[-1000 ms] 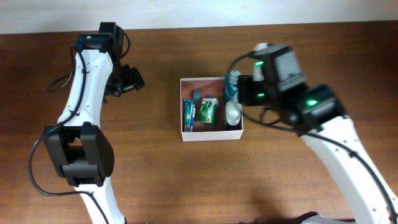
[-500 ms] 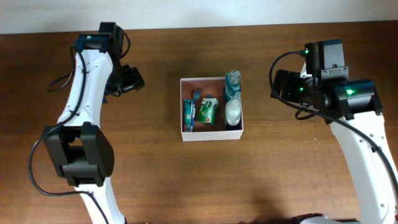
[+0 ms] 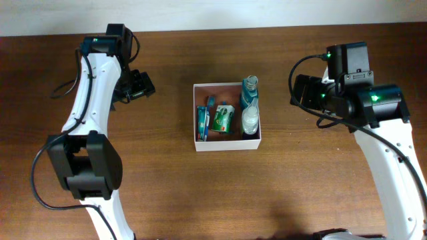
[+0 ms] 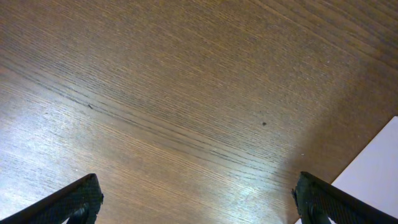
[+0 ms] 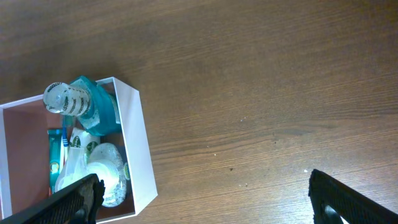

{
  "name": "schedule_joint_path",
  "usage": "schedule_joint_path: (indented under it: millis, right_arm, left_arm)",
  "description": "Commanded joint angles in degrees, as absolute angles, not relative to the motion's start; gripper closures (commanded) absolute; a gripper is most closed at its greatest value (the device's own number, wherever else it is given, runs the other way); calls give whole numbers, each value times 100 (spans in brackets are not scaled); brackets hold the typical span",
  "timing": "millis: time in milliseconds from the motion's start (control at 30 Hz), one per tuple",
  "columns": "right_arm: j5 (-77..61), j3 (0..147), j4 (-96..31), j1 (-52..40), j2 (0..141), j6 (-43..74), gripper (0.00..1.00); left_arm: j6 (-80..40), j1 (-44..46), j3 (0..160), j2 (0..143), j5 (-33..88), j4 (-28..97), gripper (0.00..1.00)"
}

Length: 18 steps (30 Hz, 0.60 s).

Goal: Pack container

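Near strip of table point(image 3: 220, 200): wood running btwn the two arm bases. Container point(image 3: 227, 145) sits mid-table, sq. to the edges. Inside: toothbrush pack point(image 3: 204, 120) by L side, green tube point(image 3: 223, 119) mid, teal bottle point(image 3: 249, 93) along R side w/ cap at far rim. L gripper point(image 3: 140, 87) well apart on container's L, fingers spread, nothing btwn. R gripper point(image 3: 295, 91) well apart on its R, fingers spread wide, holding nothing. Wide wood each side. Far edge meets pale backdrop point(image 3: 267, 13).
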<state>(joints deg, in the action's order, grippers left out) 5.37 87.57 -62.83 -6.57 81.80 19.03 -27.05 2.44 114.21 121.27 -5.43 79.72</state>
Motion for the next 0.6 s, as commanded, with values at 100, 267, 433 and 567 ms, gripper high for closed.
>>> schedule_joint_path:
  millis: [100,267,433,567]
  right_arm:
    - [609,8807,-6287,-635,7719,1892,1]
    - [609,8807,-6287,-635,6938,1892,2]
    - [744,8807,-6305,-635,5590,1846,2]
    - [827,8803,-6318,-633,4663,1844,2]
  left_arm:
    - [-2696,246,11489,11966,-604,7970,1]
    - [-2696,246,11489,11966,-604,7970,1]
    - [-2696,246,11489,11966,-604,7970,1]
    - [-2696,246,11489,11966,-604,7970,1]
